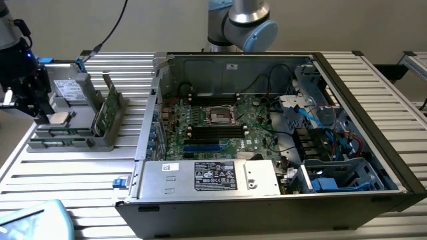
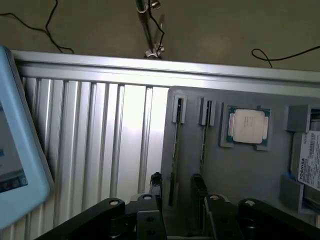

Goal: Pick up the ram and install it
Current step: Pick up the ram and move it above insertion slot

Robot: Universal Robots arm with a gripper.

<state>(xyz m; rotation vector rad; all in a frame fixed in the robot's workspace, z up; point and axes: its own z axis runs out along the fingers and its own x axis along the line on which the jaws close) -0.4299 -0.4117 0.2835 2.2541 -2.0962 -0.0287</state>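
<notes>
Released and holding nothing, the claw (image 2: 176, 179) hung with its two dark fingers (image 2: 156, 184) spread, one on each side of the near end of the ram (image 2: 175, 145), with a gap showing on both sides. That ram, a long thin green stick, stood on edge in a narrow slot of the grey holder (image 2: 250, 175), and a second stick (image 2: 203, 140) sat in the slot just beside it. Next along the holder lay the square silver processor chip (image 2: 248, 125) in its own pocket, and beyond that a hard drive (image 2: 310, 160) with a white label. In the exterior view the claw (image 1: 37, 112) was at the far left of the frame, over the left end of the holder (image 1: 80, 142), where the ram (image 1: 57, 145) lay in the front row, and a broader green card (image 1: 110, 112) stood upright at the holder's right side. Holder and all rested on a ribbed metal table (image 1: 73, 175). An open computer case (image 1: 393, 165) filled the middle and right of the frame, well apart from the ram, with its motherboard (image 1: 213, 125) exposed and a silver power supply (image 1: 207, 177) along its front edge. A pale blue device (image 1: 30, 220) sat in the lower left corner.
</notes>
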